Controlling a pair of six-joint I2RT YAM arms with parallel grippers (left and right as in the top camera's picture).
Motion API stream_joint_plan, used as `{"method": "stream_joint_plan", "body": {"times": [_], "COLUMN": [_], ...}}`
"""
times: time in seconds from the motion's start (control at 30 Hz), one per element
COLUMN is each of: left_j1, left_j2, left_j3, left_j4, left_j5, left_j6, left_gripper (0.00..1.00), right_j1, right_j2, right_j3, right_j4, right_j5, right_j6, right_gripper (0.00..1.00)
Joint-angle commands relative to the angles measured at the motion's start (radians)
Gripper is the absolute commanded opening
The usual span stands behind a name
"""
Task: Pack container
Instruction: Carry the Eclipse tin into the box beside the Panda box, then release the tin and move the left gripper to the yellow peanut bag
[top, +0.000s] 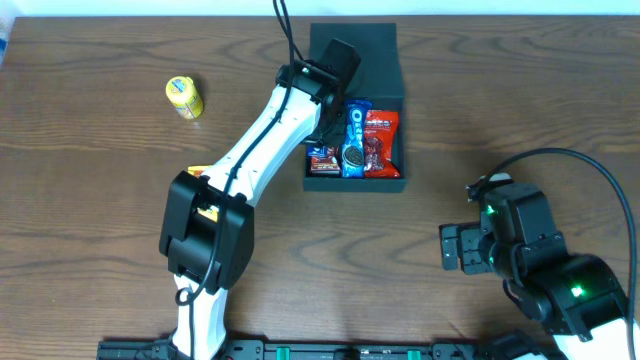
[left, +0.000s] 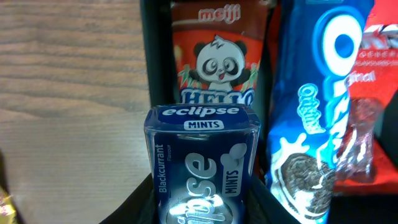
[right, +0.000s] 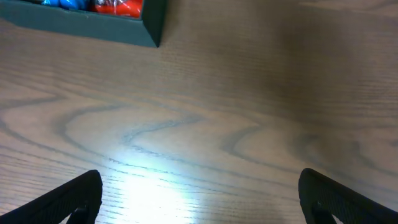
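Note:
The dark teal container (top: 385, 183) sits at the back centre of the table with its flap lid (top: 372, 55) open behind it. Inside lie a Hello Panda packet (top: 322, 158), a blue Oreo packet (top: 354, 140) and a red packet (top: 381, 143). My left gripper (left: 202, 205) is shut on a blue Eclipse mints box (left: 202, 155) and holds it over the container's left side, in front of the Hello Panda packet (left: 217, 59). The Oreo packet (left: 311, 124) is to its right. My right gripper (right: 199, 193) is open and empty over bare table, to the front right of the container (right: 124, 28).
A yellow can (top: 184, 97) lies on the table at the back left. A small yellow-orange item (top: 200, 172) lies by the left arm. The table is brown wood grain.

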Motion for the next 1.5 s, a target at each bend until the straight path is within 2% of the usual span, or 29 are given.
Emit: {"method": "stream_joint_plan", "body": {"times": [0.0,0.6,0.9,0.93,1.03,1.1,1.17,1.27,1.47], "left_j1": [-0.008,-0.015,-0.015,-0.015,-0.015,-0.015,-0.015,-0.015,-0.015], "left_j2": [-0.002,0.08,0.08,0.08,0.08,0.08,0.08,0.08,0.08], "left_j3": [-0.005,-0.006,-0.006,-0.006,-0.006,-0.006,-0.006,-0.006,-0.006], "left_j4": [0.013,0.044,0.052,0.051,0.049,0.046,0.045,0.042,0.041], "left_j5": [0.013,0.005,-0.05,-0.05,-0.05,-0.05,-0.05,-0.05,-0.05], "left_j6": [-0.027,-0.061,-0.068,-0.068,-0.068,-0.068,-0.068,-0.068,-0.068], "left_gripper": [0.06,0.06,0.06,0.07,0.18,0.19,0.27,0.3,0.47], "right_j1": [-0.006,-0.006,-0.006,-0.006,-0.006,-0.006,-0.006,-0.006,-0.006], "right_j2": [-0.002,-0.002,-0.002,-0.002,-0.002,-0.002,-0.002,-0.002,-0.002], "right_j3": [0.001,0.001,0.001,0.001,0.001,0.001,0.001,0.001,0.001], "right_j4": [-0.002,-0.002,-0.002,-0.002,-0.002,-0.002,-0.002,-0.002,-0.002], "right_j5": [0.0,0.0,0.0,0.0,0.0,0.0,0.0,0.0,0.0], "right_j6": [0.011,0.011,0.011,0.011,0.011,0.011,0.011,0.011,0.011], "right_gripper": [0.99,0.99,0.99,0.99,0.99,0.99,0.99,0.99,0.99]}}
